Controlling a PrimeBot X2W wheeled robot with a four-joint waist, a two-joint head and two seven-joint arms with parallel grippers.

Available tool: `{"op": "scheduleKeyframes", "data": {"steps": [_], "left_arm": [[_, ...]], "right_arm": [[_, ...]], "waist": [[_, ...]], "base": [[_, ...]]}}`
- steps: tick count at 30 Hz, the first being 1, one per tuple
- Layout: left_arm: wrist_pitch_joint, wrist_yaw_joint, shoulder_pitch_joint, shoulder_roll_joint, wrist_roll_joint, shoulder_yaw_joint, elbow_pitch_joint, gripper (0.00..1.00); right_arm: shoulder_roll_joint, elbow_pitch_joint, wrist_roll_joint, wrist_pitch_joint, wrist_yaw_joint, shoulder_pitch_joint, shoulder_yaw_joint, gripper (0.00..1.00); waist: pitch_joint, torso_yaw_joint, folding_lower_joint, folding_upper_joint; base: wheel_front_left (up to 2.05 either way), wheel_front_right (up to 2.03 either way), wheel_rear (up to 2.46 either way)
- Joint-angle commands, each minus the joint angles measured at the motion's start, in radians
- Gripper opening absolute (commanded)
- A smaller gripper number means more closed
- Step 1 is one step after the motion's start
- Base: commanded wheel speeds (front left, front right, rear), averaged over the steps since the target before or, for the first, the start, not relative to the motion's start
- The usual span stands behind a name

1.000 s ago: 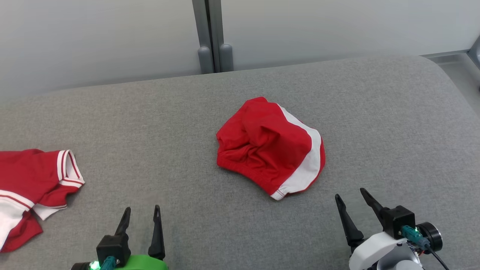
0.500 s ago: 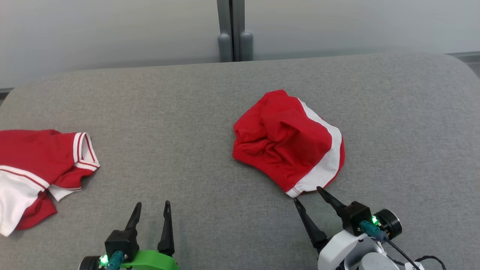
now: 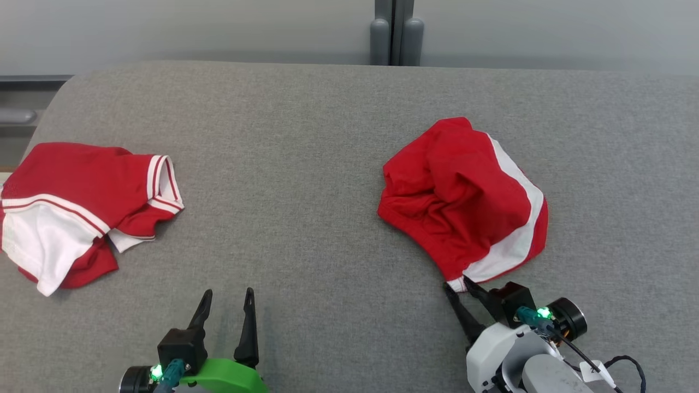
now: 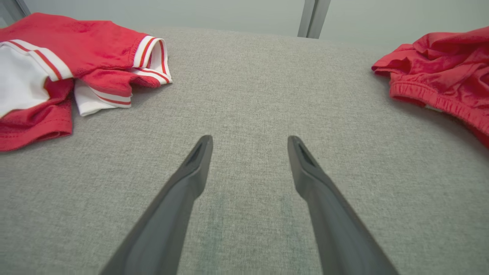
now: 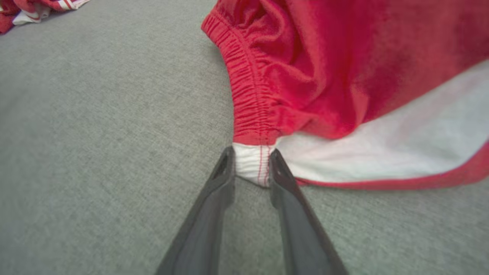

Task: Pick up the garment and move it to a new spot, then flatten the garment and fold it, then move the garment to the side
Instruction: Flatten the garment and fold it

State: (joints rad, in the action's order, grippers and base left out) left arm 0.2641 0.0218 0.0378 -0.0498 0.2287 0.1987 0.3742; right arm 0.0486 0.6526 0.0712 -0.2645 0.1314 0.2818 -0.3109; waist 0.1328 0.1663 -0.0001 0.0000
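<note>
The garment [image 3: 464, 196] is a crumpled pair of red shorts with a white side panel, lying right of centre on the grey padded surface [image 3: 300, 218]. My right gripper [image 3: 457, 284] is at its near corner. In the right wrist view the two fingers straddle the white waistband corner of the garment [image 5: 324, 76], with my right gripper [image 5: 251, 152] closing on that fabric. My left gripper [image 3: 228, 291] stands open over bare surface at the lower left, holding nothing. In the left wrist view my left gripper [image 4: 250, 138] is wide apart, and the garment [image 4: 439, 76] lies far right.
A second red and white garment [image 3: 82, 202] lies bunched near the surface's left edge; it also appears as a red and white garment [image 4: 57, 68] in the left wrist view. A grey post [image 3: 396, 33] stands behind the far edge. Bare grey surface separates the two garments.
The head camera has turned, shifting the whole picture. My right gripper has reached forward to the garment's near white corner and is closing its fingers on it. The left gripper stays open.
</note>
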Motion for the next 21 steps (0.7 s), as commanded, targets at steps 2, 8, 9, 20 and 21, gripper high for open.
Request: {"op": "scheduleKeyframes", "data": {"steps": [2,8,9,20,21], "left_arm": [[0.001,-0.001,0.019,-0.002,0.004,0.001,0.003,1.00],[0.001,-0.005,0.014,-0.002,0.006,0.002,0.000,1.00],[0.001,-0.006,0.011,-0.002,0.006,0.002,-0.001,1.00],[0.001,0.006,-0.004,-0.003,-0.014,0.029,0.013,1.00],[0.001,0.003,-0.006,-0.003,-0.008,0.032,0.014,1.00]], "right_arm": [[0.005,0.016,0.017,0.000,-0.001,0.010,-0.001,0.00],[0.005,-0.127,0.140,0.000,-0.001,0.002,0.029,0.00],[0.005,-0.169,0.181,0.000,-0.001,0.005,0.038,0.00],[0.005,-0.456,0.394,0.000,-0.001,0.206,0.283,0.00],[0.005,-0.468,0.378,0.000,-0.001,0.233,0.306,0.00]], "waist": [[0.016,0.026,0.0001,0.0000],[0.007,0.019,0.0001,0.0000],[0.003,0.014,0.0001,0.0000],[-0.040,-0.037,0.0001,0.0000],[-0.042,-0.038,0.0001,0.0000]], "base": [[0.00,0.00,0.00],[0.00,0.00,0.00],[0.00,0.00,0.00],[0.00,0.00,0.00],[0.00,0.00,0.00]]}}
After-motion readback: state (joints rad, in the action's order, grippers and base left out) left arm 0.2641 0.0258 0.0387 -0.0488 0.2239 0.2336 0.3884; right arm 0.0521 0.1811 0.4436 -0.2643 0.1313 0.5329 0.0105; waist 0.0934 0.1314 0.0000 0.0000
